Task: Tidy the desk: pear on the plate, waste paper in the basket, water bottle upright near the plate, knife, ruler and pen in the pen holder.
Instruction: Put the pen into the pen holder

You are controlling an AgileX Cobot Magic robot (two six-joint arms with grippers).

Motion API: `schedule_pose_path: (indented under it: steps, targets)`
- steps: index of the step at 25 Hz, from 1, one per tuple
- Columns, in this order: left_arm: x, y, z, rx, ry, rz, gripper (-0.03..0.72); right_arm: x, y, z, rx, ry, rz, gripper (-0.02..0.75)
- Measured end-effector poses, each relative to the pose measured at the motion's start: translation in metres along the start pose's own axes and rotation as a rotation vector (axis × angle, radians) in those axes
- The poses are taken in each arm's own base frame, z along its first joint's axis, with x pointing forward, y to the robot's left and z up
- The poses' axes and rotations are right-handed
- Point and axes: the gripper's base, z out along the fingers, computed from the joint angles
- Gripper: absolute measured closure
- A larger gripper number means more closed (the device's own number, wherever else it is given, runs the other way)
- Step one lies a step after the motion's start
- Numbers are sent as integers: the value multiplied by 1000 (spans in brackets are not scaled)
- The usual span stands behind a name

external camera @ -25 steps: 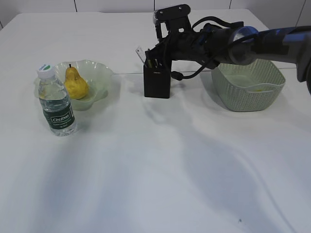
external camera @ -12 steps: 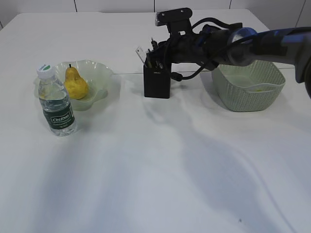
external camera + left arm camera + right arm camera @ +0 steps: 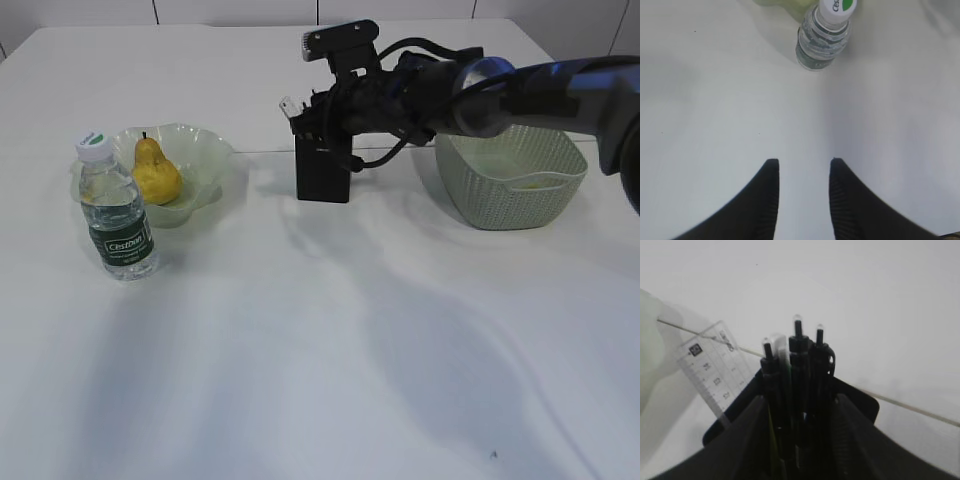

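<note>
Pen holder (image 3: 322,172), black, stands on the white worktop (image 3: 320,340) between the plate (image 3: 200,165) and the basket (image 3: 512,178). We see pens (image 3: 799,370) and a clear ruler (image 3: 715,367) with printed scale marks upright inside it. Our right hand (image 3: 800,440) straddles the pens, jaws parted, gripping nothing. Our left hand (image 3: 802,167) hovers open. The pear (image 3: 155,172) lies on the plate; the bottle (image 3: 115,208), its label reading "C'estbon", stands upright beside it.

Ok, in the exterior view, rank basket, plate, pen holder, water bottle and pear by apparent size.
1. basket
2. plate
3. water bottle, clearly bigger than the pen holder; the bottle also stands nearer the camera
4. pen holder
5. pear
</note>
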Motion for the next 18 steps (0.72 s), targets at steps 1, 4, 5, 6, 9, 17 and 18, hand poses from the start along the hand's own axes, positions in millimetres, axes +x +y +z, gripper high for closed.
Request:
schedule_pose_path:
  steps: [1,4,5,6,9,17,18]
  targets:
    - [0,0,0,0,0,0,449,-4,-1,-3,1,-9,-6,396]
    - [0,0,0,0,0,0,449,-19,-3,-14,20,-30,-35,396]
    - [0,0,0,0,0,0,449,-24,-5,-18,32,-32,-50,397]
    - [0,0,0,0,0,0,449,-28,-7,-22,44,-32,-61,397]
    - [0,0,0,0,0,0,449,-37,-12,-33,90,-10,-79,398]
    - [0,0,0,2,0,-1,449,-56,-23,-60,150,77,-411,400]
    - [0,0,0,4,0,-2,449,-57,-24,-63,156,96,-456,400]
